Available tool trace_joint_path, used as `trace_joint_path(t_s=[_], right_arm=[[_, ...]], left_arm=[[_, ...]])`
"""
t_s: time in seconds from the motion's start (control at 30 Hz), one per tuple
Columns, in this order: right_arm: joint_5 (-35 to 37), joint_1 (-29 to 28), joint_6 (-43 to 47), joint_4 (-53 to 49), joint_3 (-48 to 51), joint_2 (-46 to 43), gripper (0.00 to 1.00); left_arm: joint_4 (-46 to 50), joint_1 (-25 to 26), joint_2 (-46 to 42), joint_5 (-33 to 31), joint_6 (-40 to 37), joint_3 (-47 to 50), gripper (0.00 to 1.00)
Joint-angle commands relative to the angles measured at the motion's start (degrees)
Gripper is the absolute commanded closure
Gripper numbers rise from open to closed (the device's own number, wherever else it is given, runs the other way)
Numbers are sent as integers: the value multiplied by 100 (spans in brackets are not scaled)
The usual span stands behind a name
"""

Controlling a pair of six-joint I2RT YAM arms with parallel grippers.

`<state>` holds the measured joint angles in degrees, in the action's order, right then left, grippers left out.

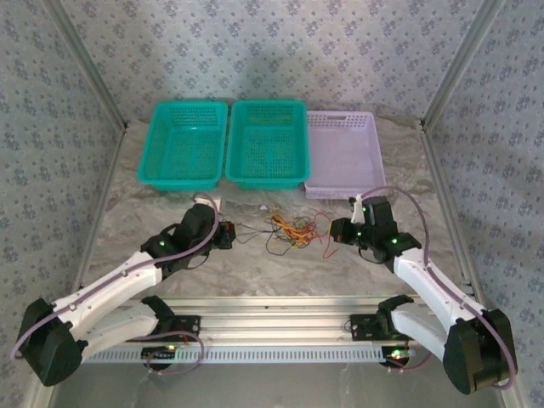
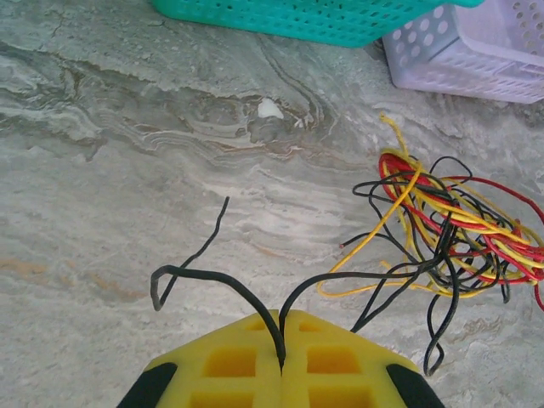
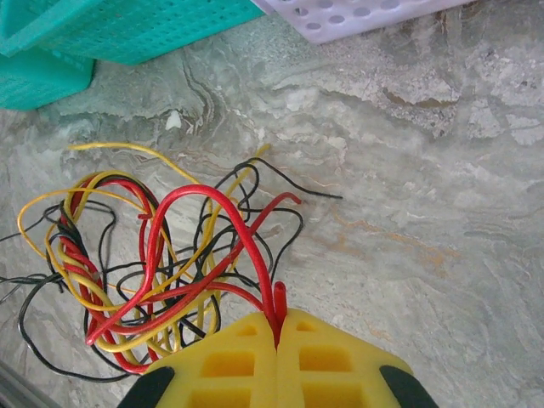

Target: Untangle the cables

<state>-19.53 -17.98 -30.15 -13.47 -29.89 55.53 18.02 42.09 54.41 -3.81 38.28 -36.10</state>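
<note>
A tangle of thin yellow, black and red cables (image 1: pixel 287 228) lies on the marble table between my two grippers. In the left wrist view the bundle (image 2: pixel 455 225) sits to the right, and my left gripper (image 2: pixel 281 319) is shut on a black cable (image 2: pixel 242 293) that loops out of its yellow jaws on both sides. In the right wrist view the cables (image 3: pixel 144 255) spread to the left, and my right gripper (image 3: pixel 278 321) is shut on a red cable (image 3: pixel 242 234) whose short end pokes up beside the pinch. From above, the left gripper (image 1: pixel 228 234) and right gripper (image 1: pixel 334 231) flank the bundle.
Two teal baskets (image 1: pixel 183 144) (image 1: pixel 266 143) and a lilac tray (image 1: pixel 344 153) stand in a row at the back of the table. Patterned walls close in both sides. A small white speck (image 2: pixel 269 108) lies on the table near the baskets.
</note>
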Motion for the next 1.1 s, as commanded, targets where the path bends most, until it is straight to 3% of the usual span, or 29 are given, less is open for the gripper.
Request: trace_joint_path(t_s=[0.0, 0.03, 0.27, 0.43, 0.57, 0.73, 1.07], right_arm=[[56, 87, 200, -236, -250, 20, 94], [39, 88, 225, -261, -294, 0, 92], [-625, 2, 182, -4, -523, -165, 49], [-667, -650, 221, 178, -829, 83, 32], [-400, -1668, 509, 239, -1254, 679, 28], [-15, -2648, 791, 271, -1544, 1355, 29], [1722, -3303, 977, -328, -2174, 2756, 28]], left_arm=[[513, -61, -65, 53, -164, -215, 100], [568, -61, -45, 55, -174, -251, 100], [765, -60, 242, 308, -260, -589, 100], [497, -43, 491, 558, -162, -700, 100], [379, 43, 725, 577, -150, -906, 100], [438, 107, 812, 431, -150, -1191, 100], [435, 163, 653, 461, -23, -1327, 100]])
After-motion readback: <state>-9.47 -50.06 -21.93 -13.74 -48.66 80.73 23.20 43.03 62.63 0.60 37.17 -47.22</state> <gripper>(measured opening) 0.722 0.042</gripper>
